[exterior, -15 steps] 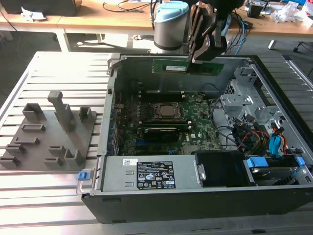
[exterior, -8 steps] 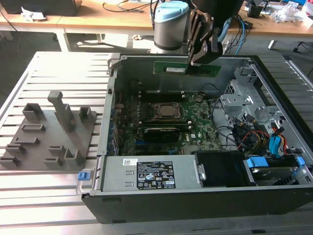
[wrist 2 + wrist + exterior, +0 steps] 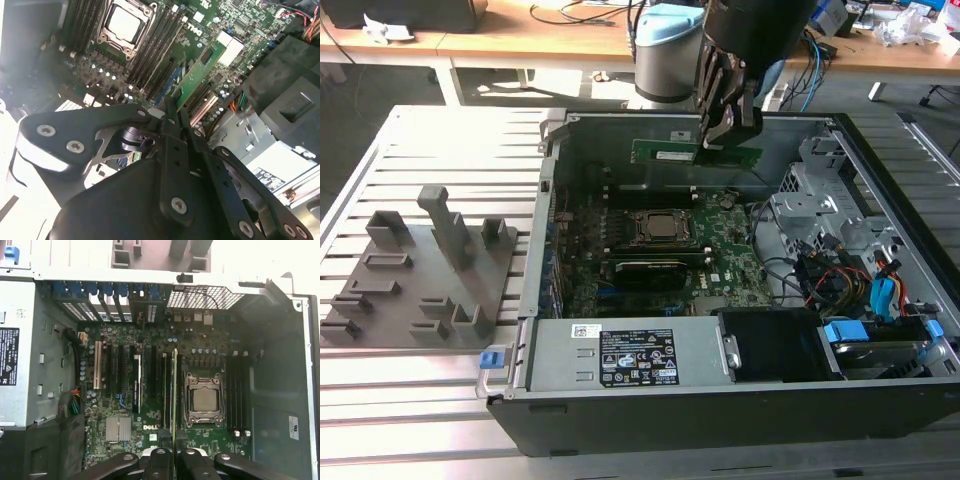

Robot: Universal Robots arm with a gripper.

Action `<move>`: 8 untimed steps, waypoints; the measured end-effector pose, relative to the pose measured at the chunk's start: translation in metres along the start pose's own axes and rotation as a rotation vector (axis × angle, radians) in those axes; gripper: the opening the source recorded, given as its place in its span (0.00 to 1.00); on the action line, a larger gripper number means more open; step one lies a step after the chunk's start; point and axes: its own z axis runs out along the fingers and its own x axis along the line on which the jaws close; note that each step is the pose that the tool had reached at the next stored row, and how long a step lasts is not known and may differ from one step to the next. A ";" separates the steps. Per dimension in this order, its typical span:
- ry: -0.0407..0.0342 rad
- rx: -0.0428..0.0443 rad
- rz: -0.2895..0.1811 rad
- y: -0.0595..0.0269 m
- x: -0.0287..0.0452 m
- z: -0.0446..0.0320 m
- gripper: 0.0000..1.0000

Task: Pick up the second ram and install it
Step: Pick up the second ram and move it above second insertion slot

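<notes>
Exterior view: pincer (image 3: pixel 722 138) clenched on the ram (image 3: pixel 670 153), with more of the stick showing on the exterior view's left of the fingers. The ram is held level, standing on edge, clear above the motherboard (image 3: pixel 730 265) and close to the far wall of the open case (image 3: pixel 650 400). From this camera it sits at 12 o'clock of the socket (image 3: pixel 660 228), apart from it.

First wrist view: the ram (image 3: pixel 174 390) is seen edge-on as a thin line running out from the pincer (image 3: pixel 173 435). It lies parallel to the socket (image 3: pixel 202 400), over the slots just beside it. Contact with a slot cannot be told here.

Second wrist view: the 2 fingers of the pincer (image 3: pixel 176 111) are pressed flat on the ram (image 3: pixel 195 80), whose green face and dark chips show. The socket (image 3: pixel 125 22) lies beyond.

A grey fixture (image 3: pixel 420 270) rests on the slatted table (image 3: pixel 440 130) at 9 o'clock of the case.
</notes>
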 end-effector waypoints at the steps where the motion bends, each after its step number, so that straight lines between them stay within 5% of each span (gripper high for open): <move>1: -0.0001 -0.0006 0.000 -0.0003 0.0000 0.0023 0.14; 8: 0.0000 -0.0064 0.000 -0.0029 0.0000 0.0227 0.14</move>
